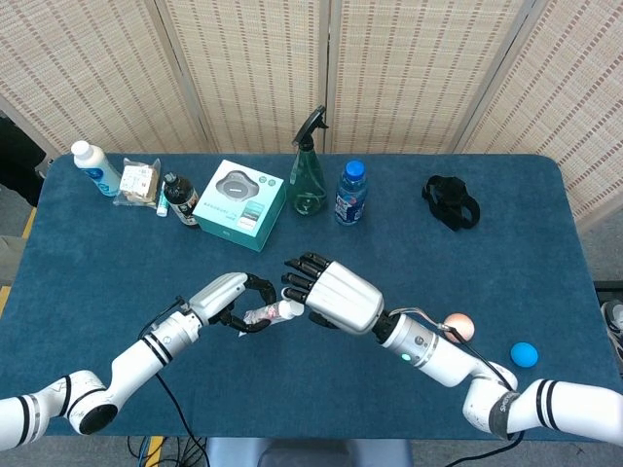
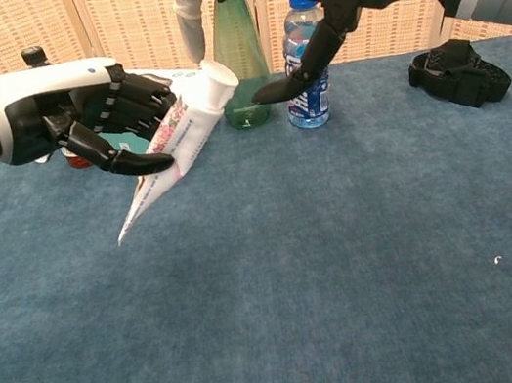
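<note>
Tube [image 2: 171,145]: we see it clamped in the left hand [image 2: 83,113] above the table [image 2: 348,264], cap [image 2: 217,84] tilted up toward the right hand [image 1: 326,292], whose fingers [image 2: 299,70] spread apart around the cap, apparently to grasp it.

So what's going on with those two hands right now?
Left hand holds tube off table. Right hand open at its cap. Nothing between.

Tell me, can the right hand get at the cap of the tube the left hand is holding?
Probably yes. The right hand hovers open just by the white cap of the tube, which the left hand holds off the table, cap end pointing toward it; nothing lies between.
</note>
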You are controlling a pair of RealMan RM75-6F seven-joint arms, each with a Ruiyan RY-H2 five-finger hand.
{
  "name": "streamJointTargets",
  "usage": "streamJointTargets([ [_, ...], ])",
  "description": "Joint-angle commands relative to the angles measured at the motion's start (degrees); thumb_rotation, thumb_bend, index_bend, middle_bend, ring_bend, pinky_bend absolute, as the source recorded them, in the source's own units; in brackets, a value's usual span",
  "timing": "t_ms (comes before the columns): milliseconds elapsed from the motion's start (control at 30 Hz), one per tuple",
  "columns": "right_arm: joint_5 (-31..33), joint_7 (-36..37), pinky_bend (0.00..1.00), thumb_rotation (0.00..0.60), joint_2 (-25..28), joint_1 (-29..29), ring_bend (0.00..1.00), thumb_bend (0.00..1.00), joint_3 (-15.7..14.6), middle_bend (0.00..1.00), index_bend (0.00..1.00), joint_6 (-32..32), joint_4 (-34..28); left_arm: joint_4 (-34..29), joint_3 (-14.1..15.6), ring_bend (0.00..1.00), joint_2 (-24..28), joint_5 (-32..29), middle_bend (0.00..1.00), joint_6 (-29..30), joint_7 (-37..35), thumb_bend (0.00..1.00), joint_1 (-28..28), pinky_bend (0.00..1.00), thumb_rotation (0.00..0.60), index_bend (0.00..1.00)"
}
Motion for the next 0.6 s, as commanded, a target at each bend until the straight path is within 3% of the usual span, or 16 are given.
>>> streamJointTargets([
  [33, 0.25, -0.08, 0.27, 0.6, -0.29, 0.38, 0.19, 0.15, -0.07, 0.35, 0.43, -0.02, 0.16, 0.08, 0.03, 0.39, -0.11, 0.02, 0.63, 0.05, -0.21, 0.43, -0.15, 0.23, 0.6, 0.6],
  [600, 1.56, -0.34, 0.27, 0.6, -1.31, 2.22, 0.19, 0.22, -0.63, 0.35, 0.43, 0.22, 0.95, 0.04, 0.66, 0.39, -0.03, 0.18, 0.63, -0.47, -0.86, 0.43, -1.26, 0.23, 0.6, 0.6],
])
